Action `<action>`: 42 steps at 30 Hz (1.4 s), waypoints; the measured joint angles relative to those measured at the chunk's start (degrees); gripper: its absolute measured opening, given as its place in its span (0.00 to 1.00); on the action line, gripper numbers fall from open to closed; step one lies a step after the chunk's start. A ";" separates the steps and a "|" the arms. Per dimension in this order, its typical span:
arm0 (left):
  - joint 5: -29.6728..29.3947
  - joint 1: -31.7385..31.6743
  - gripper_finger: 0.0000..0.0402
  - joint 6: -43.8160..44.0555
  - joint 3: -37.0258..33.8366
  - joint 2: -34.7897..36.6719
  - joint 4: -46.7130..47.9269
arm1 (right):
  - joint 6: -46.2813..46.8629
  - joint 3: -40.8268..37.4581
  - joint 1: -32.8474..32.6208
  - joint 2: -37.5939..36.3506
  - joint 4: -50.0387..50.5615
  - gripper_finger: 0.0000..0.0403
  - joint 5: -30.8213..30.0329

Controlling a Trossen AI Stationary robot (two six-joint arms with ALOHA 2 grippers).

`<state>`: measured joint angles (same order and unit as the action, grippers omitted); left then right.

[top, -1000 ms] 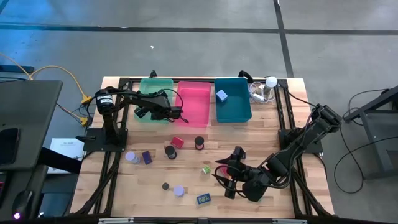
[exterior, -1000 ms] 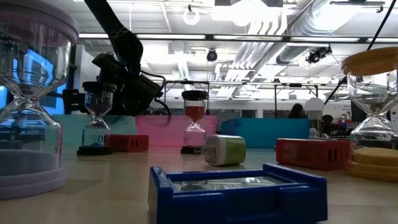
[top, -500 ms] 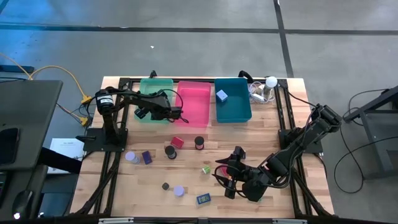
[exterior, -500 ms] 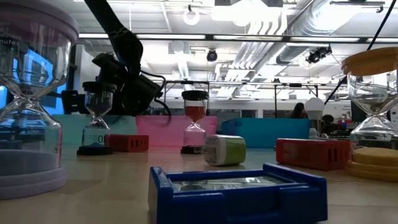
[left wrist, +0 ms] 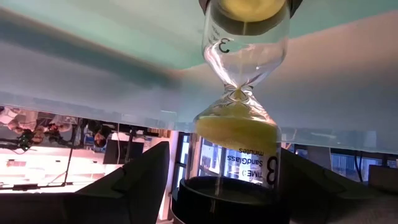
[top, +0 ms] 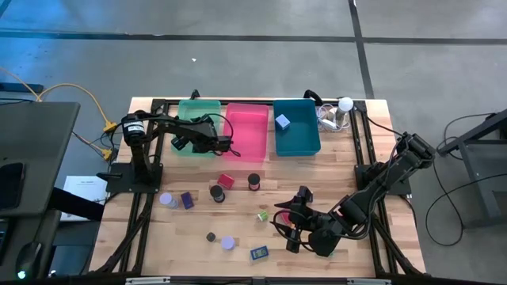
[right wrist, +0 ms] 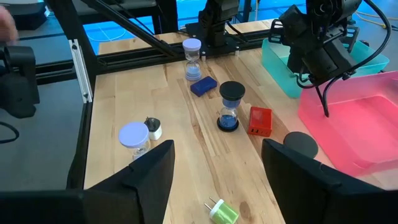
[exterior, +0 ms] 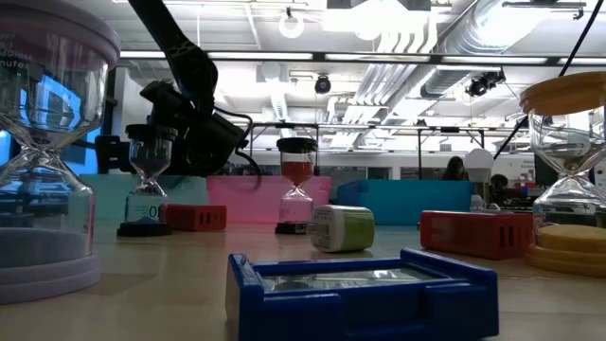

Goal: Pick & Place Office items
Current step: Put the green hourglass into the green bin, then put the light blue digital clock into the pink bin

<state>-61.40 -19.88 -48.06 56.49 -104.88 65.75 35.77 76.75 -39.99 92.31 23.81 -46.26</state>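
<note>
Left gripper [top: 222, 144]: jaws flank a clear-glass hourglass with black caps and yellow sand [left wrist: 239, 124]. Cannot tell whether they clamp it or stand just clear of it. Its long axis runs upright, across the jaws.

From above, this gripper hangs at the near end of the seam between the green plastic bin [top: 187, 105] and the pink plastic bin [top: 245, 108]. A pale green surface lies behind the hourglass, so the green bin looks the likelier drop.

Right gripper [top: 287, 226]: jaws apart, nothing between them, well above the wooden tabletop [top: 356, 269]. The small green block [top: 262, 214] lies just beside it toward the left arm, so the right arm is much the nearer. The other loose pieces sit mid-tabletop between the arms.
</note>
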 joint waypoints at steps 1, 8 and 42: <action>-0.01 0.00 0.62 -0.02 0.00 0.00 0.00 | 0.00 0.00 -0.01 0.00 0.00 0.57 0.00; 0.02 0.00 0.62 0.01 0.00 0.00 0.00 | 0.00 0.00 -0.01 0.00 0.00 0.57 0.00; -3.37 1.82 0.62 5.54 2.02 1.77 10.46 | 0.00 0.00 -0.01 0.00 0.17 0.57 0.01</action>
<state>-64.77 -18.06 -42.52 58.51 -103.11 76.21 35.77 76.75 -40.01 92.31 23.98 -46.25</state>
